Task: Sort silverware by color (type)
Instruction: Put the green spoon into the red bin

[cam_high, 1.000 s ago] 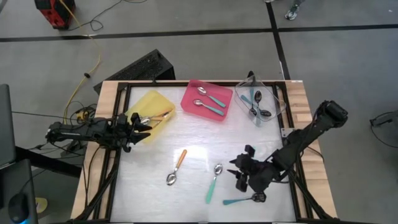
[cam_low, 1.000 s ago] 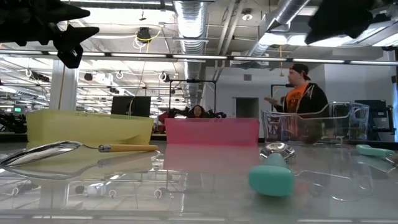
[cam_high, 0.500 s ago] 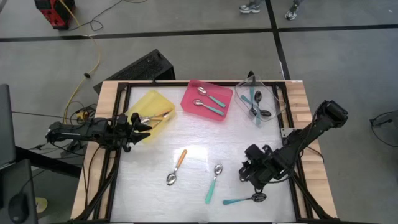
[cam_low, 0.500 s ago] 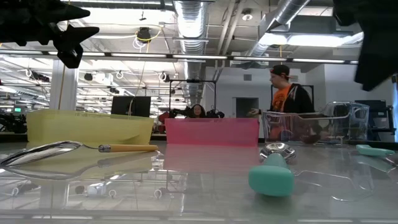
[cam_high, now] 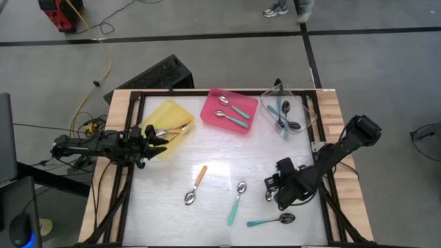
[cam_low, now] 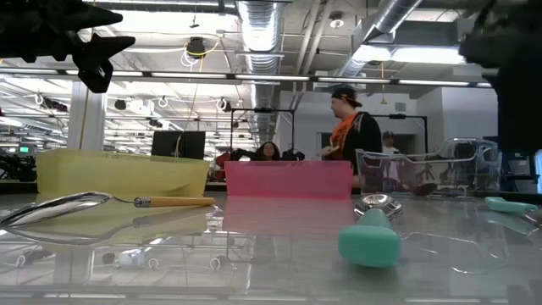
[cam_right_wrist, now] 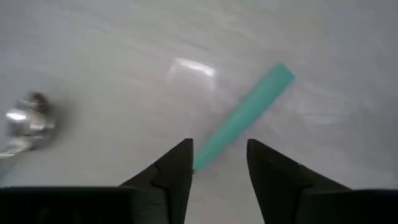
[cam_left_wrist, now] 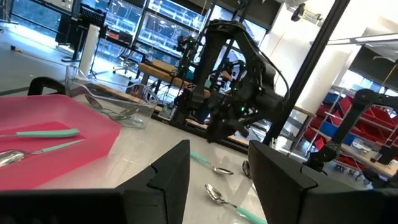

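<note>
1. Glossy white table (cam_high: 213,162) in a wooden frame, on a grey concrete floor; a person (cam_low: 349,140) walks around way back in the low view.
2. Three plastic trays line the far edge: yellow tray (cam_high: 167,127), pink tray (cam_high: 229,110), clear tray (cam_high: 288,114), each with spoons already inside.
3. Left gripper (cam_high: 153,138) reaches out flat over the yellow tray's near end, fingers parted, nothing between them.
4. Right gripper (cam_high: 274,194) points down by the near right corner, fingers apart above a teal spoon handle (cam_right_wrist: 245,116), not pinching it.
5. Loose spoons on the table: orange-handled spoon (cam_high: 196,184), teal-handled spoon (cam_high: 236,201), teal black-bowled spoon (cam_high: 271,220).
</note>
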{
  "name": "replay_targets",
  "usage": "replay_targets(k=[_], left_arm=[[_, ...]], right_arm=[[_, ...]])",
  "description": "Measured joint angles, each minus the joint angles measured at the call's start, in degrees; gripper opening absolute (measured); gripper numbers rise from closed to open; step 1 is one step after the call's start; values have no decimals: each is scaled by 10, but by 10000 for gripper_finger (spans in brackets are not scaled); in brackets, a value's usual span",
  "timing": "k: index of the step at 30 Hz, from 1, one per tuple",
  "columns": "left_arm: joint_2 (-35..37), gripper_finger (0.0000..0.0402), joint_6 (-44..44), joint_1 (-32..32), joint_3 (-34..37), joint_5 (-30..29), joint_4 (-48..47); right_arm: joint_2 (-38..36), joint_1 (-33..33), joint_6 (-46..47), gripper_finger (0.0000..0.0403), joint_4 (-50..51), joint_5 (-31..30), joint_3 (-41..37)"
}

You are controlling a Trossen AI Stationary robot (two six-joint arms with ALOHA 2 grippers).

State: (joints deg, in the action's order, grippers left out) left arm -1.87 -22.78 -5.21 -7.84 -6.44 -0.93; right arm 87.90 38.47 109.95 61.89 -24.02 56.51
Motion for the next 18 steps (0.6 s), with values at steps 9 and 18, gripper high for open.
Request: replay_targets(k=[9, 18], left_arm=[[0, 148, -2, 0, 0, 0, 4], [0, 148, -2, 0, 0, 0, 4]], right_arm=[[56, -16, 8, 167, 8, 7, 0], [102, -38, 25, 193, 21, 7, 0]])
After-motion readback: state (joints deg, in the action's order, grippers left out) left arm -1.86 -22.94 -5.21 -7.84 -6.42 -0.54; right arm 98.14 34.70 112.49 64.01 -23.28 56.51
